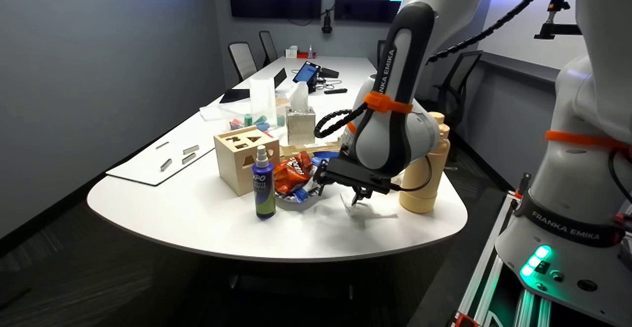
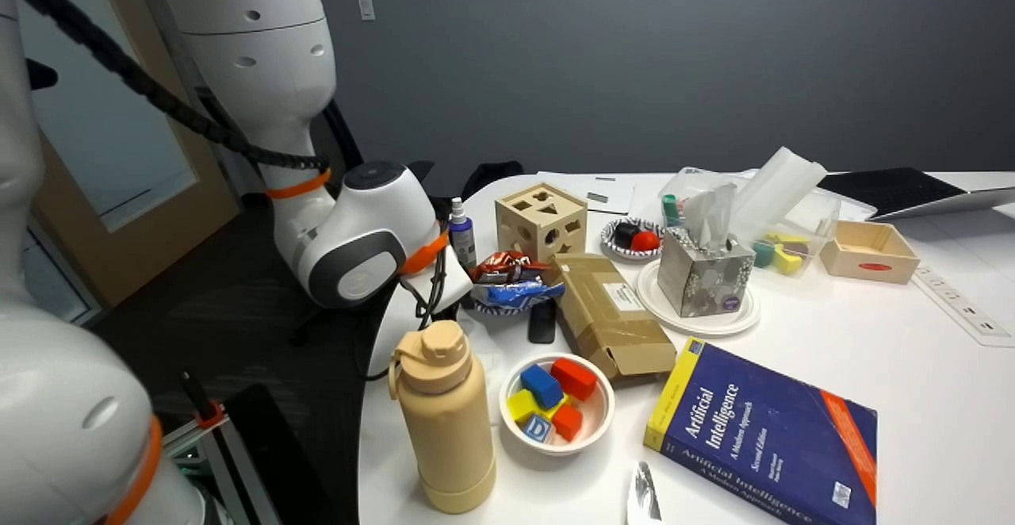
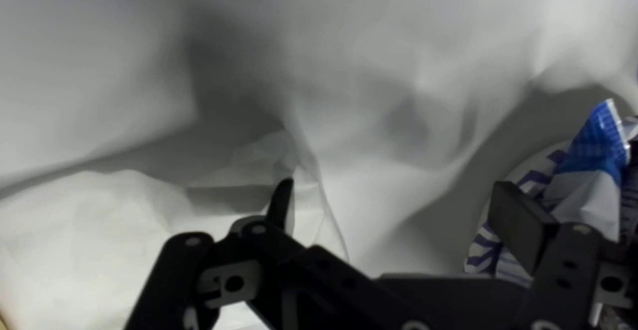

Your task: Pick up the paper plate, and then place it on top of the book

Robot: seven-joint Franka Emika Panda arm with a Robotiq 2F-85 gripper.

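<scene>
The paper plate, with a purple-and-white striped rim, carries a red-orange snack bag and a blue one. It lies on the table in both exterior views [image 1: 311, 192] [image 2: 499, 310], and its edge shows at the right of the wrist view [image 3: 486, 244]. The thick blue book [image 2: 781, 430] lies flat in an exterior view. My gripper [image 1: 340, 194] is low over the table beside the plate. In the wrist view its fingers [image 3: 398, 195] are wide apart with nothing gripped. One finger overlaps the plate's rim in that view; the other is over a crumpled white napkin [image 3: 84, 225].
A tan bottle [image 2: 446, 422] stands beside the arm. A spray bottle [image 1: 263, 188] and wooden shape box [image 1: 237, 159] stand near the plate. A cardboard box [image 2: 603, 311], a phone [image 2: 542, 323] and a bowl of blocks [image 2: 507, 422] lie between plate and book.
</scene>
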